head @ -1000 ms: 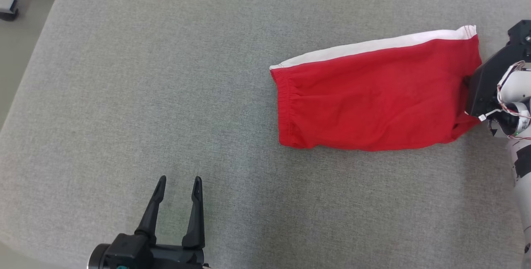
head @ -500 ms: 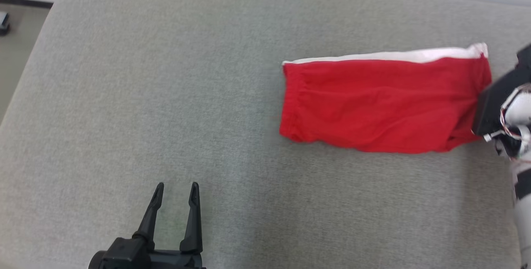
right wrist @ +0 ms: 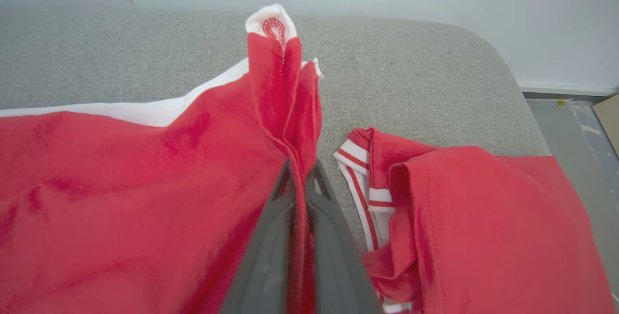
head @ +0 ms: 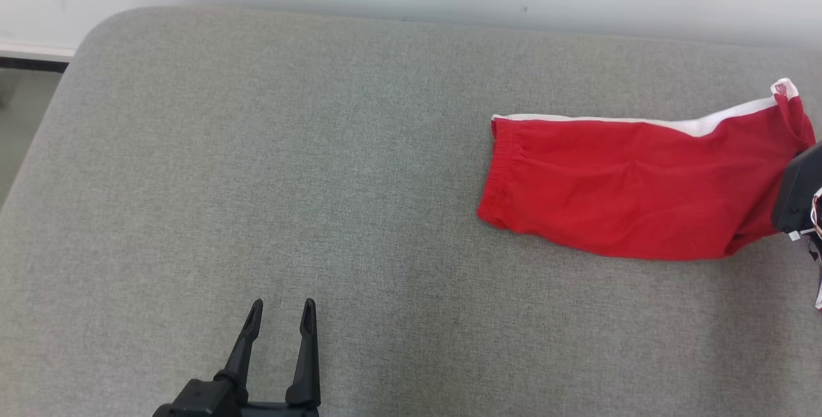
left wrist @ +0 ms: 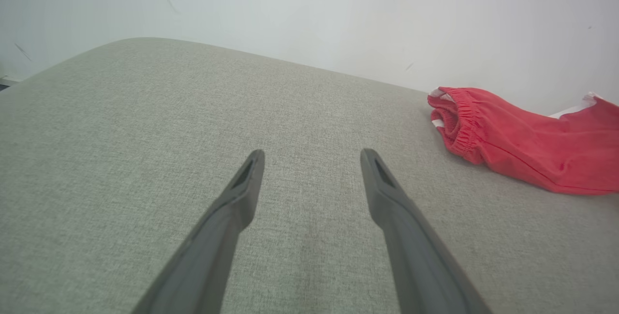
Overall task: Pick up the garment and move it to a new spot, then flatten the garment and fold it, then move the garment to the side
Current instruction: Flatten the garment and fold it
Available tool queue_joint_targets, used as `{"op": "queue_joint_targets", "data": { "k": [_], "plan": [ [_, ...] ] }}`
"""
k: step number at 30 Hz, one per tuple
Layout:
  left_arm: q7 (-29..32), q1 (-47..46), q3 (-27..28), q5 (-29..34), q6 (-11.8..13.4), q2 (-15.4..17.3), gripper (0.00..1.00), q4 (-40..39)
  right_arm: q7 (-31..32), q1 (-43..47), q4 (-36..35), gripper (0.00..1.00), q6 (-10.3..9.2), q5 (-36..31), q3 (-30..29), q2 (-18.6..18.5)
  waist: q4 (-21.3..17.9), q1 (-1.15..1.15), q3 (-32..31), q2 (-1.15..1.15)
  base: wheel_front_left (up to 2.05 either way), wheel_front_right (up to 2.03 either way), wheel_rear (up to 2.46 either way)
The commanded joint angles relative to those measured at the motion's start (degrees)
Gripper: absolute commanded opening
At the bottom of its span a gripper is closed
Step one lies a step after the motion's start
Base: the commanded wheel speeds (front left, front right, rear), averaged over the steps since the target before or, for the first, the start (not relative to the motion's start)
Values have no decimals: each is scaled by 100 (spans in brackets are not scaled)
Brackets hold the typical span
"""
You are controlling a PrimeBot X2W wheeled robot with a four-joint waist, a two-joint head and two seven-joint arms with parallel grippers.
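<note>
Pinching the red garment (right wrist: 121, 183) is the right claw (right wrist: 302, 168).

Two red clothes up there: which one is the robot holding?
On the big grey cushion, look towards its right end. The held piece is the red shorts, spread out with one corner pinched in the right gripper. Unlike the crumpled red garment beside them, edged in thin red-and-white stripes, they have one broad white side band and a gathered waistband.

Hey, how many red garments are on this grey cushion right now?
2. The red shorts lie toward the right of the cushion, hem pinched by the right end effector. A red shirt with striped trim lies beside them, nearer the cushion's end.
</note>
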Motion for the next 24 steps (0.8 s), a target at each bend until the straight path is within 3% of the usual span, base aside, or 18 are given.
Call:
{"op": "queue_joint_targets", "data": {
  "k": [1, 11, 24],
  "plan": [
    [-15, 64, -1, -26, 17, -4, 100, 9, 42, 69, -99, 0, -15, -26, -25, 68, 18, 0, -79, 0, 0, 0, 0],
    [-15, 168, -26, -107, 44, -4, 100, 20, 524, 5, -675, 0, -15, 102, 171, 544, 121, 0, -238, 0, 0, 0, 0],
    [-15, 142, -138, -208, 82, -4, 100, 22, 942, -585, -491, 0, -15, 368, 1529, 1307, 338, 0, -183, 0, 0, 0, 0]
  ]
}}
